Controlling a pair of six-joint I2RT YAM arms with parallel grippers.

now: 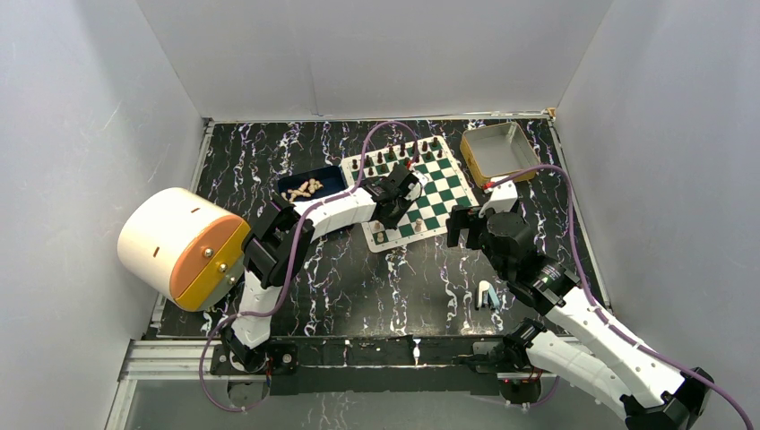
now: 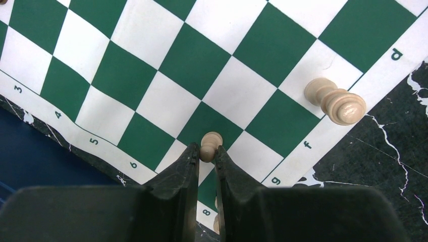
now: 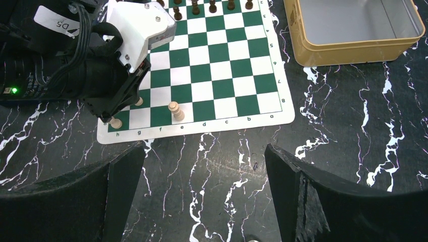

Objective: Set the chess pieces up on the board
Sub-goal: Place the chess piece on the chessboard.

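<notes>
Left hand [image 2: 206,152]: closed to a narrow gap on the head of a cream pawn [image 2: 211,139], which is held near the near-left corner of the board [image 2: 151,75].
Right hand [image 3: 202,164]: spread wide, nothing held, above the worktop [image 3: 227,166].
Handling: the pawn is judged light, rigid, smooth and easily toppled; it is best pinched at the neck.

Letters a–h (digits too) edge board [image 3: 222,88]; tag [image 3: 53,22] reads D5.

A yellow tin [image 1: 498,150] is seen at the far right of a marbled table [image 1: 358,278]; a blue tray [image 1: 332,177] is set further left.
</notes>
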